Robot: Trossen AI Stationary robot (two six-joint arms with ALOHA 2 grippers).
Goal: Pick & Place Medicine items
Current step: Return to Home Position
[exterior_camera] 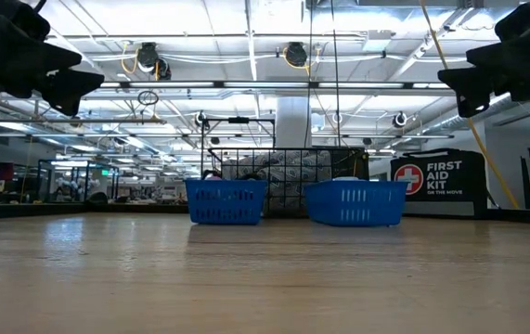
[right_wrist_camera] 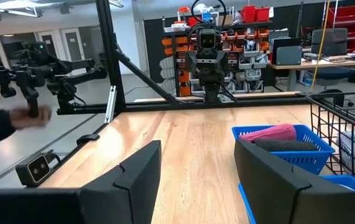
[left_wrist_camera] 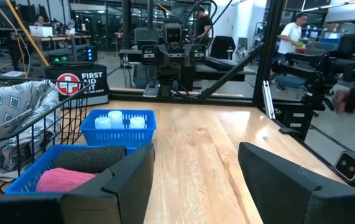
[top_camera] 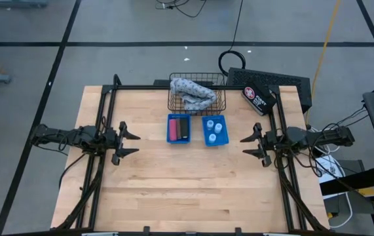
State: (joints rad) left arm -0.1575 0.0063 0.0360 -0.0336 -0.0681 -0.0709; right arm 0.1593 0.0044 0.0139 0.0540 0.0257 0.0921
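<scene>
Two small blue baskets stand side by side at the table's far middle. The left basket (top_camera: 179, 128) holds a pink oblong piece (left_wrist_camera: 62, 179) and a black one (left_wrist_camera: 90, 158). The right basket (top_camera: 215, 130) holds several tiny white round bottles (left_wrist_camera: 120, 119). My left gripper (top_camera: 129, 141) hovers level above the table's left side, open and pointing toward the right edge, with nothing between its fingers (left_wrist_camera: 127, 180). My right gripper (top_camera: 252, 145) hovers level above the right side, open and facing the left one, also with nothing between its fingers (right_wrist_camera: 133, 177).
Behind the blue baskets a wire basket (top_camera: 197, 95) holds a grey-blue patterned cloth (top_camera: 193, 92). A black first aid pouch (top_camera: 259, 98) lies at the far right. Bare wood stretches from the baskets to the near edge. A person's blurred hand (right_wrist_camera: 9, 121) shows beyond the table.
</scene>
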